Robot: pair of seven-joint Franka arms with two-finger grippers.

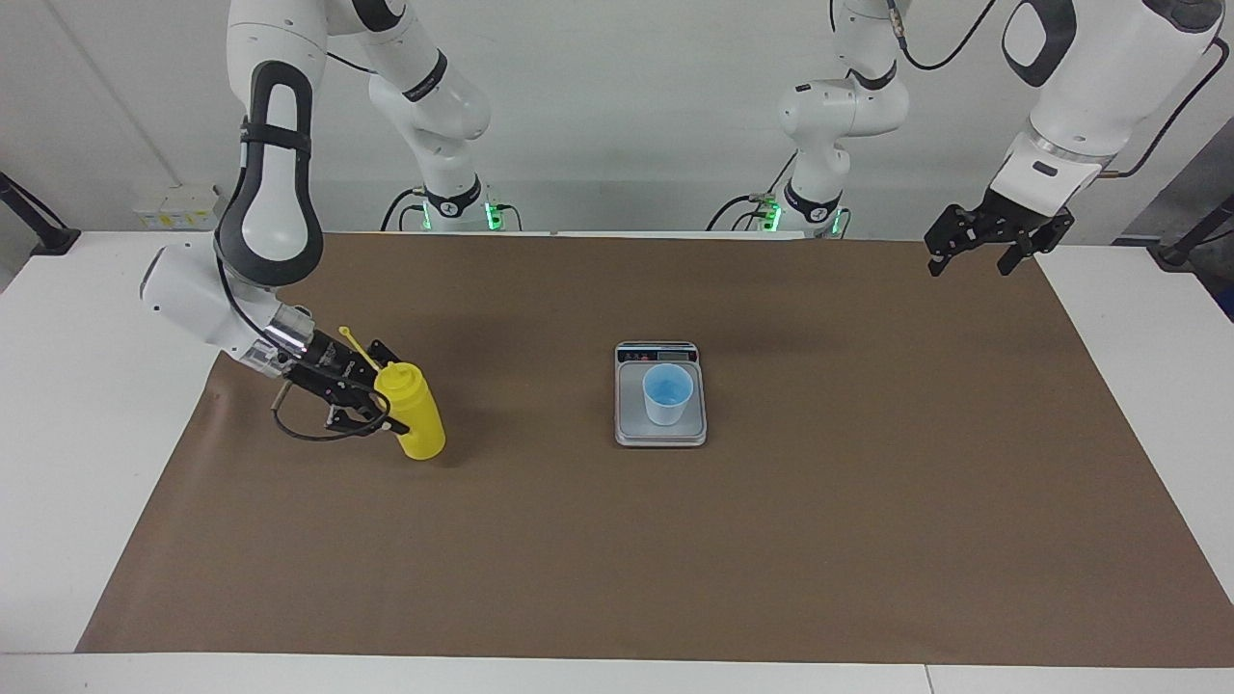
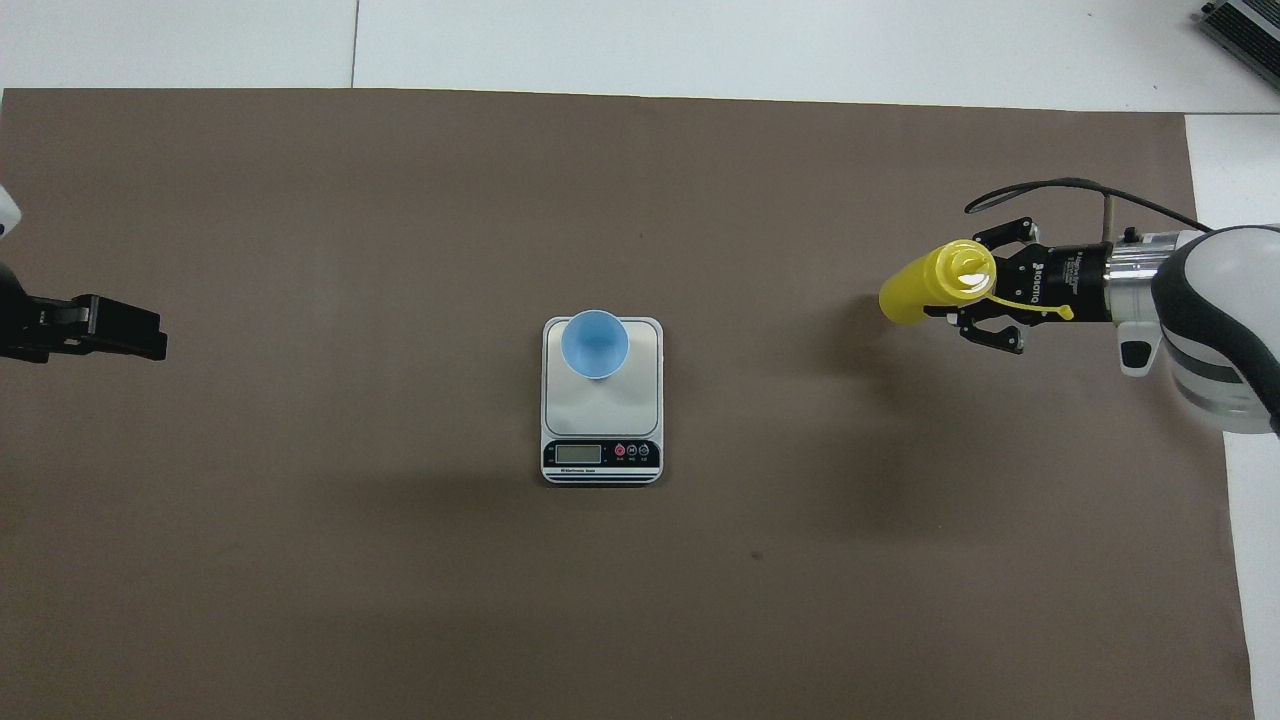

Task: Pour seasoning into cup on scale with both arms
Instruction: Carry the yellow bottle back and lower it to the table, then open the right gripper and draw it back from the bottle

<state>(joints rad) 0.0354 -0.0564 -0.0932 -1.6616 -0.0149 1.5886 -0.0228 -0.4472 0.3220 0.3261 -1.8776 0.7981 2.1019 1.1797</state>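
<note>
- Seasoning [image 1: 413, 419] bottle is at the right arm's end of the brown mat [image 1: 617, 540], tilted, clamped by the right gripper [image 1: 382, 402].
- Cup [image 1: 667, 393] stands on the scale [image 1: 660, 431], mid-table.
- Left gripper [image 1: 972, 253] waits with wide jaws, holding nothing.

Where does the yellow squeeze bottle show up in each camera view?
Facing view: yellow bottle at middle left, tilted, in the right hand.
Overhead view: yellow bottle at middle right.
Shared landmark: the scale with the blue cup, mid-table.
</note>
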